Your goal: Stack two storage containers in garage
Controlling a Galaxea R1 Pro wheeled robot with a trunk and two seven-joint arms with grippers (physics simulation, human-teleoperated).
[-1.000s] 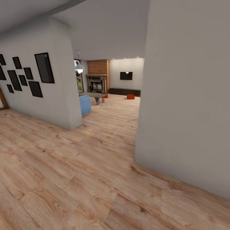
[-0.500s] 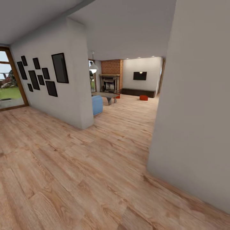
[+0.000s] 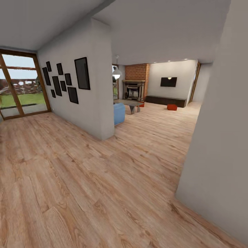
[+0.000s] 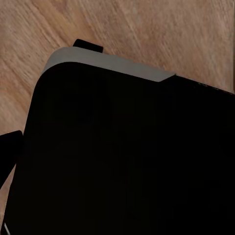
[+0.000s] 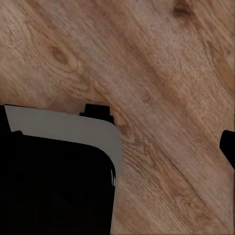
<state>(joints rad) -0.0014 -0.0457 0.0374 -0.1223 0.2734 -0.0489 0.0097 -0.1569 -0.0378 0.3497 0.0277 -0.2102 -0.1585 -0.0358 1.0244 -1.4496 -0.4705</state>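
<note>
While looking down the hall from the head camera, logged left to right:

- Tall wood-framed glass door (image 3: 20,86) at far left, lawn beyond.
- White partition wall (image 3: 98,103) hung with a cluster of black rectangular picture frames (image 3: 65,82).
- Past its end: pale blue upholstered seat (image 3: 119,113), white globe pendant lamp (image 3: 116,73), low grey coffee table (image 3: 130,102), red-brick fireplace with dark metal surround (image 3: 136,84).
- First orange-red plastic storage tub (image 3: 141,104): a sliver, just beside the far end of the coffee table, on the floor.
- Black wall TV (image 3: 168,82) above long low dark-brown tabletop (image 3: 165,100).
- Second orange-red plastic storage tub (image 3: 172,107): on the light wood-plank floor (image 3: 86,179), just in front of that tabletop.
- Plain white wall corner (image 3: 220,144) close at right, hiding the rest of the room.

Key relation: both tubs far ahead, well apart from both arms. Second tub right of centre, so judged nominally on the right arm's side. Long axis too small to tell. Neither reachable; drive forward through the opening needed first, keeping off the right corner.

Left wrist view: dark rounded housing with grey rim (image 4: 122,156) over wood planks. Left tool: cannot tell whether apart or together.

Right wrist view: similar grey-edged dark housing (image 5: 54,186) over planks. Right tool: cannot tell either. Nothing seen held.
</note>
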